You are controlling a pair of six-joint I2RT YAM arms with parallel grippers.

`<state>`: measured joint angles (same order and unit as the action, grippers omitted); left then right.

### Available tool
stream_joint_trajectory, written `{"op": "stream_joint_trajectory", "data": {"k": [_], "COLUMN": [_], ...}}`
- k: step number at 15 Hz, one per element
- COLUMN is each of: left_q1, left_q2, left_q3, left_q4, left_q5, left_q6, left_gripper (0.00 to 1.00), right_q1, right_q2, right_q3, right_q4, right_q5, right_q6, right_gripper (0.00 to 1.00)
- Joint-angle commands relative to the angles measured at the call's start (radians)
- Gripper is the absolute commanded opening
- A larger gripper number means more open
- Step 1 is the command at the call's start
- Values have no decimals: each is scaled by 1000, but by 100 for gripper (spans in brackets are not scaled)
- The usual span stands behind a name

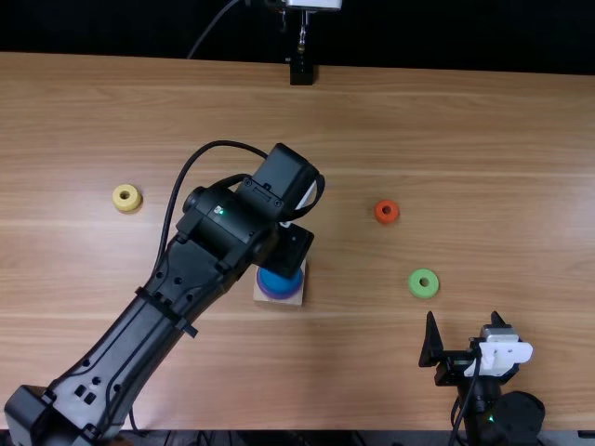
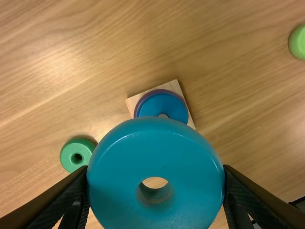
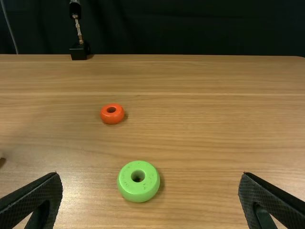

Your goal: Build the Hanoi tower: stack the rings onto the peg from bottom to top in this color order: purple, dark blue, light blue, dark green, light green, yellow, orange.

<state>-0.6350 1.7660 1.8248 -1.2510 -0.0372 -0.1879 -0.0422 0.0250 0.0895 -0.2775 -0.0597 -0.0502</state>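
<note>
My left gripper hangs by the wooden base, which carries a purple ring under a dark blue ring. In the left wrist view, the left gripper is shut on a light blue ring, held off the dark blue ring with the peg's tip partly showing. A dark green ring lies beside the base. My right gripper stands open near the front edge; in its wrist view the gripper has a light green ring and an orange ring beyond.
A yellow ring lies at the left of the table. The left arm stretches from the lower left to the middle. A black mount stands at the far edge.
</note>
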Motion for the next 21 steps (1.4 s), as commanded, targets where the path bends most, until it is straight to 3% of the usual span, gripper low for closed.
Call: {"op": "stream_joint_trajectory", "data": {"k": [1, 20, 21], "left_q1": [-19, -35, -35], "left_q2": [-14, 107, 108], "left_q3": [-28, -21, -21], "left_q4": [3, 14, 16], "left_q5": [6, 6, 6], "left_q6": [-20, -18, -16], "left_gripper": [0, 0, 15], "right_q1": [-15, -15, -15], "right_q2": [-25, -25, -25], "right_q3": [-70, -70, -68], "right_q4": [-42, -42, -42], "right_q5": [-5, -5, -5], "right_q6": [-3, -1, -3], "right_gripper": [100, 100, 100]}}
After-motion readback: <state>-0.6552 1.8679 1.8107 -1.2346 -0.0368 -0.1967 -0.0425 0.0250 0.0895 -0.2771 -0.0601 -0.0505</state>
